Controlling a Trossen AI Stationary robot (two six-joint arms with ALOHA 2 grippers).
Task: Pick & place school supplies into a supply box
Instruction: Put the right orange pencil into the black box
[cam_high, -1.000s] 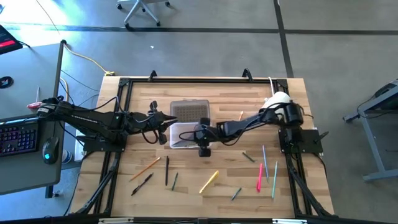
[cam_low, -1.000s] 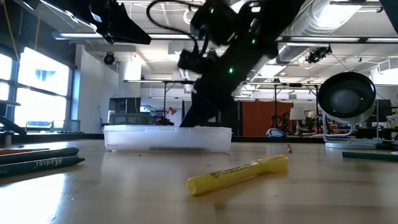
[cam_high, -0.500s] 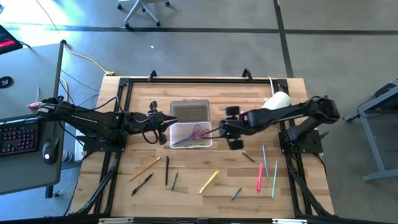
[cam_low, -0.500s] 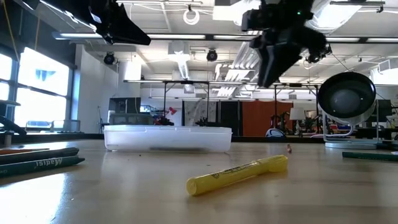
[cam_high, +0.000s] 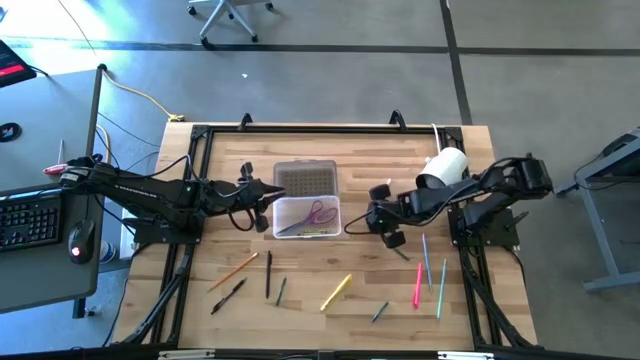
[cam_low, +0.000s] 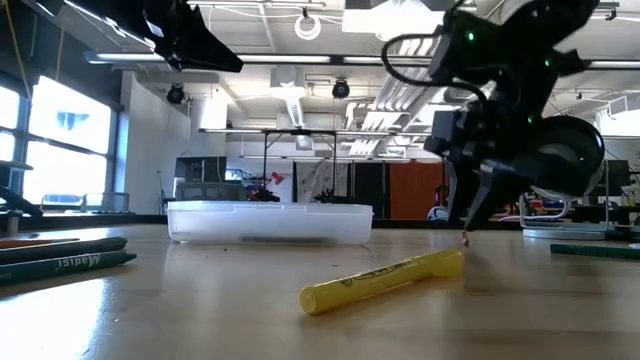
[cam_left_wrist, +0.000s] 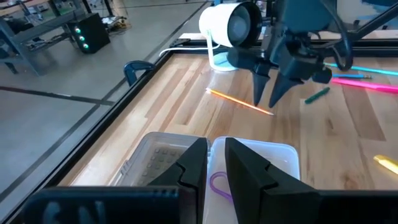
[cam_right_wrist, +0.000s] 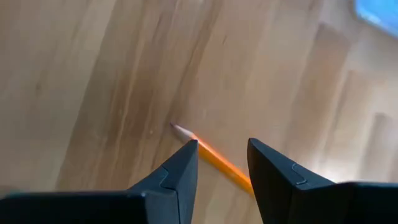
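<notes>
The clear supply box (cam_high: 283, 226) stands mid-table with its lid (cam_high: 305, 178) folded open toward the far edge. The pink-purple scissors (cam_high: 318, 212) and a thin pen lie inside. My right gripper (cam_high: 385, 215) is right of the box, pointing down and open. Its fingers stand on either side of an orange pencil (cam_right_wrist: 214, 158) near the pencil's point, low over the table (cam_low: 468, 228); whether they touch it, I cannot tell. My left gripper (cam_high: 262, 208) waits level at the box's left side, its fingers (cam_left_wrist: 198, 163) a narrow gap apart.
Loose supplies lie on the near half: a yellow marker (cam_high: 336, 291), a pink pen (cam_high: 418, 283), a light blue pen (cam_high: 428, 262), green pens, black pens (cam_high: 268, 275) and another orange pencil (cam_high: 233, 270). A white cylindrical lamp (cam_high: 447, 165) stands at the far right.
My right gripper has left the place above the box, swung toward the table's right and come down over the orange pencil. With the arm gone, the scissors show lying inside the box. My left arm has kept still.
</notes>
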